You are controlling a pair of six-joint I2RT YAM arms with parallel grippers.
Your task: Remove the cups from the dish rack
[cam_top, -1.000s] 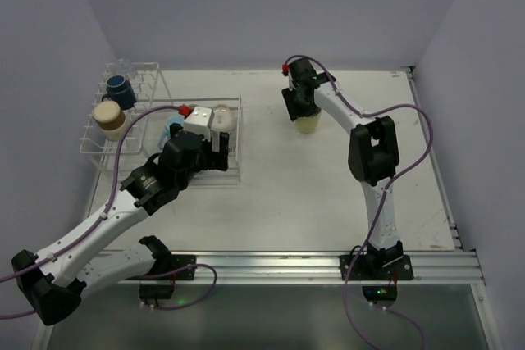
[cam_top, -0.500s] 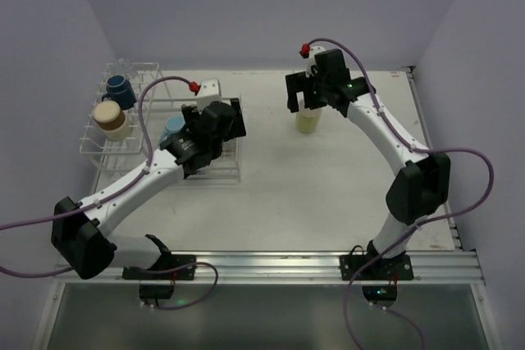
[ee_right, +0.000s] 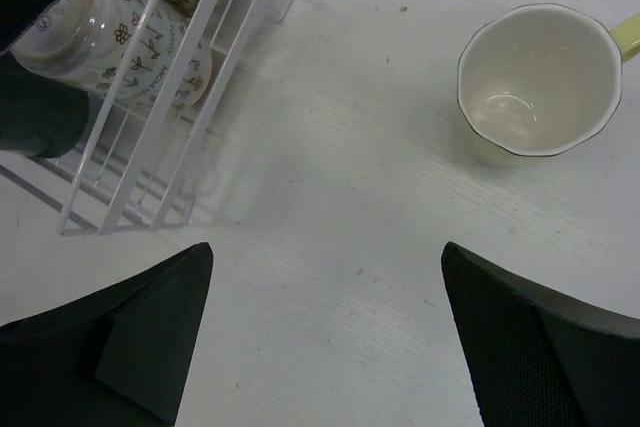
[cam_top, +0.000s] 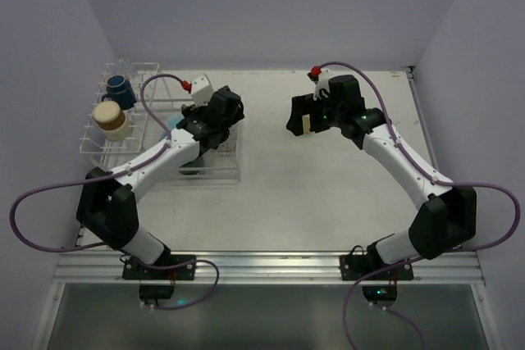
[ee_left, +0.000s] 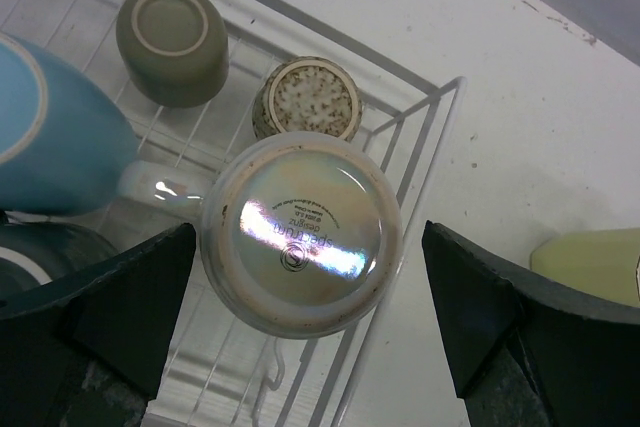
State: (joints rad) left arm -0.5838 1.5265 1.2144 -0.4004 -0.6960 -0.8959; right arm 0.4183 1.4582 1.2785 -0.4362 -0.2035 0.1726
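Inverted cups [ee_left: 300,237] in white rack [cam_top: 215,179]

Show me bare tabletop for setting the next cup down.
Free: the white tabletop between the white wire dish rack and the pale yellow-green cup, plus the wide strip along the near edge. Crowded: the rack's basket, packed with upturned cups under the open left pincer.

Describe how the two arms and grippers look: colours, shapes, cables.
Both the left arm and the right arm have white links and black joints. A purple cable runs along each, with a red cap near the wrist. The left gripper and right gripper have dark, wedge-shaped fingers.
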